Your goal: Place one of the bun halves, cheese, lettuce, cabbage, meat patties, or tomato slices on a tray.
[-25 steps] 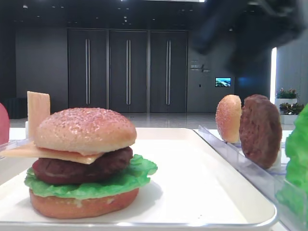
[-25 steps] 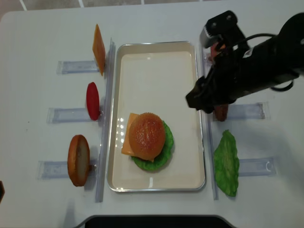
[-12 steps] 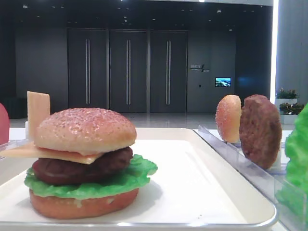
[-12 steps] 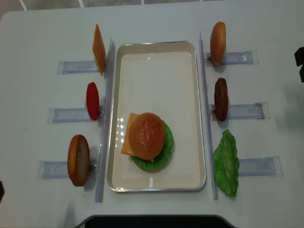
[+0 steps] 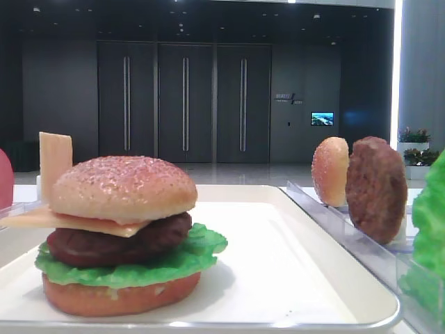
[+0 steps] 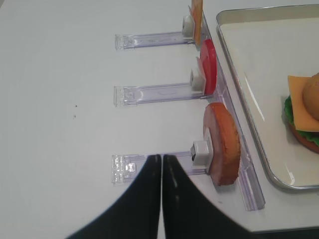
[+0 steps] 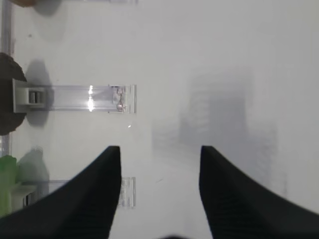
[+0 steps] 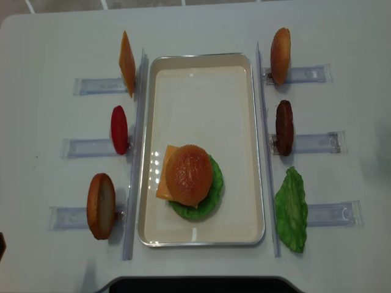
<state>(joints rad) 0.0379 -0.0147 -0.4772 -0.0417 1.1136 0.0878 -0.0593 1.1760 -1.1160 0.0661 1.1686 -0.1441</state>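
The white tray [image 8: 238, 122] holds a stacked burger [image 8: 189, 174] of bun, cheese, patty and lettuce. Left of the tray, a cheese slice [image 8: 127, 63], a tomato slice [image 8: 119, 129] and a bun half [image 8: 101, 206] stand upright in racks. Right of it stand a bun half [image 8: 280, 47] and a meat patty [image 8: 284, 127], with a lettuce leaf [image 8: 291, 209] below them. My right gripper [image 7: 158, 159] is open over bare table, right of the patty [image 7: 6, 94], holding nothing. My left gripper [image 6: 161, 158] is shut and empty, just left of the bun half [image 6: 223, 144].
Clear plastic racks [image 8: 317, 143] stick out from both long sides of the tray. Long clear rails [image 8: 135, 152] run along the tray's edges. In the low front view the burger [image 5: 122, 236] fills the left and the upright patty [image 5: 375, 188] stands at the right.
The right arm has drawn back off the right-hand racks and left the overhead view. Its jaws have narrowed. The food and the left gripper have not moved.
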